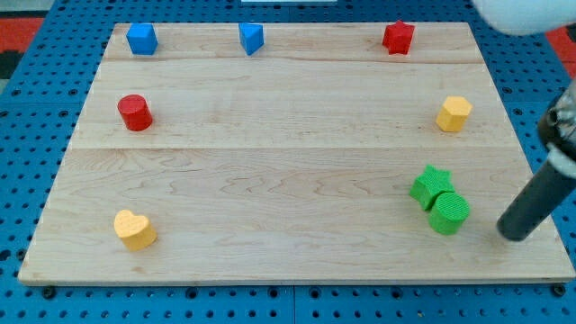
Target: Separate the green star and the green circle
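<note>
On the pale wooden desk point(270, 180), everything is placed from the ridged green plastic circle point(449, 213). Far to its left lie a yellow plastic heart point(135, 229), a red cylinder point(135, 112), a blue cube point(142, 39) and a blue wedge point(252, 38). The green plastic star point(431, 186) is touching it at upper left. Above are seen a red block point(398, 37) and a yellow hexagonal block point(454, 114). No tool is fitted, only a dark rod; my tip point(514, 234) is set just right of the circle, apart from it.

My tip point(515, 236) has open counter point(270, 180) leftward; only the touching green star point(431, 186) and green circle point(448, 213) block it.
</note>
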You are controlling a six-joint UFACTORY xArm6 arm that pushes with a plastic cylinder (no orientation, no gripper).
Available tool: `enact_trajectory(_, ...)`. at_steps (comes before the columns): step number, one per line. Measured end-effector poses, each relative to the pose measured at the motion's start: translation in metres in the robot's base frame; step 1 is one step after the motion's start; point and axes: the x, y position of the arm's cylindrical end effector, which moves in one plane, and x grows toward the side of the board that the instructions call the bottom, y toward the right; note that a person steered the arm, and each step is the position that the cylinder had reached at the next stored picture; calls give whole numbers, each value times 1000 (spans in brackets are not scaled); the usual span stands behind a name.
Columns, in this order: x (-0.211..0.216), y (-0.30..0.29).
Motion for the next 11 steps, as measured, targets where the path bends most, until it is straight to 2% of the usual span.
enact_trajectory(3,-31,43)
enact_trajectory(6,-56,-7)
enact_trajectory(7,-47,-53)
enact_trajectory(10,-42,-55)
enact_trajectory(11,-24,-98)
